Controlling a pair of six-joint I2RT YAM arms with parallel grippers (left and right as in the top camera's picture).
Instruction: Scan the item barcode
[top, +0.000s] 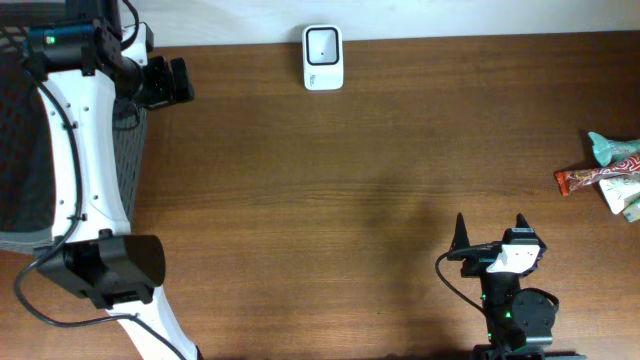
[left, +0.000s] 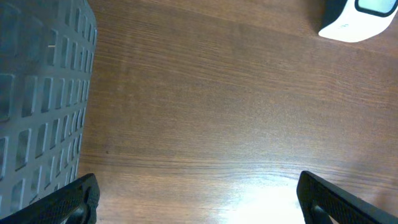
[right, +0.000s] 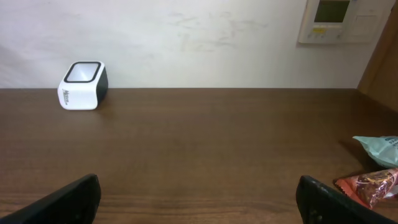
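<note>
Right gripper (top: 490, 232) jaws spread wide, empty. Left gripper (top: 186, 82) the same, beside mesh basket (top: 20, 150). Snack packets (top: 600, 180) lie ahead and right of the right jaws, well apart; scanner (top: 323, 57) far ahead-left. Packets probably light, crinkly, slippery film, so pinch the red one's flat sealed end. Barcode not visible, possibly underneath.
</note>
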